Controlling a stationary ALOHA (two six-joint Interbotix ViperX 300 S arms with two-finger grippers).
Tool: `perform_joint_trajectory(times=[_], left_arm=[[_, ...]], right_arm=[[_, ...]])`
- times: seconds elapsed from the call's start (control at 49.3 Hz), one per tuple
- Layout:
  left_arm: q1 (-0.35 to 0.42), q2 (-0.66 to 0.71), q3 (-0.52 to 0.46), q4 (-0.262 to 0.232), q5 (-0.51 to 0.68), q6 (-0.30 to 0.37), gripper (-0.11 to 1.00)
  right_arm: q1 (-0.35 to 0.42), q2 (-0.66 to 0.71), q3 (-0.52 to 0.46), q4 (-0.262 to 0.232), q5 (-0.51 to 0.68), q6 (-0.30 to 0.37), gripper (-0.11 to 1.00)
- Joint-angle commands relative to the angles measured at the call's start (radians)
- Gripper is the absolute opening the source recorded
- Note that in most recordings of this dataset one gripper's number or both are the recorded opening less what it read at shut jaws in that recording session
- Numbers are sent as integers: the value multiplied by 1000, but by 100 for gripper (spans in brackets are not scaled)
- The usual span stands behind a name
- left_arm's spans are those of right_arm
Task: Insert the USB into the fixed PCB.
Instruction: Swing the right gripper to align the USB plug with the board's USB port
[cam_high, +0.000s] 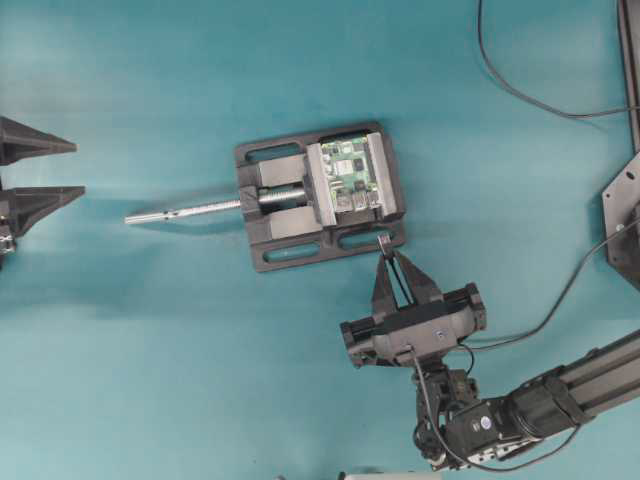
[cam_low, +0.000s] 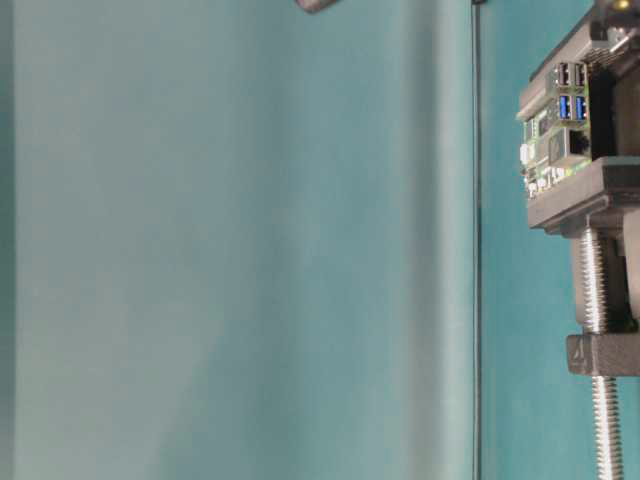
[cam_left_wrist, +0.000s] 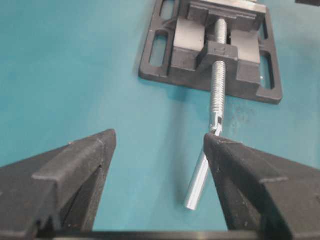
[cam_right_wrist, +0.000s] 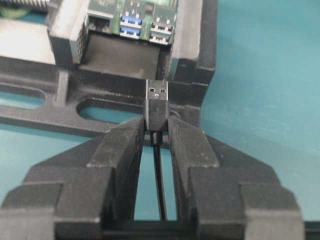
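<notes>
Worktop (cam_high: 150, 350): teal, bare surface around the fixture.

Vise (cam_high: 270, 250): black, flat on worktop near centre; silver screw rod (cam_high: 185, 211) projecting toward the left arm's side.

Fixed PCB (cam_high: 352, 172): green, clamped in vise; blue and silver ports (cam_right_wrist: 145, 22) facing right gripper.

USB (cam_right_wrist: 156, 102): dark plug, metal tip forward, pinched between jaws of right gripper (cam_high: 388, 258); tip over vise base, just short of ports, not yet inserted. Thin black cable (cam_right_wrist: 160, 185) trailing back between the fingers.

Left gripper (cam_high: 80, 170): at far edge, well apart from vise; jaws wide, holding nothing.
</notes>
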Motion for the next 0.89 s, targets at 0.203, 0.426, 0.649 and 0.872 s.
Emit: perform_joint_trajectory(times=[0.203,0.426,0.649,0.872], left_arm=[[0,6,-12,5,-5,-5,85],[0,5,-12,5,-5,-5,85],[0,5,-12,5,-5,-5,85],[0,5,-12,5,-5,-5,85]], right_arm=[[-9,-35,-12,3,-14,2,20],[-35,-38,-17,3,-12,8,20],[-55,-52,-23,2,-12,6,20],[-61,-58,-31,-3,-12,-3,20]])
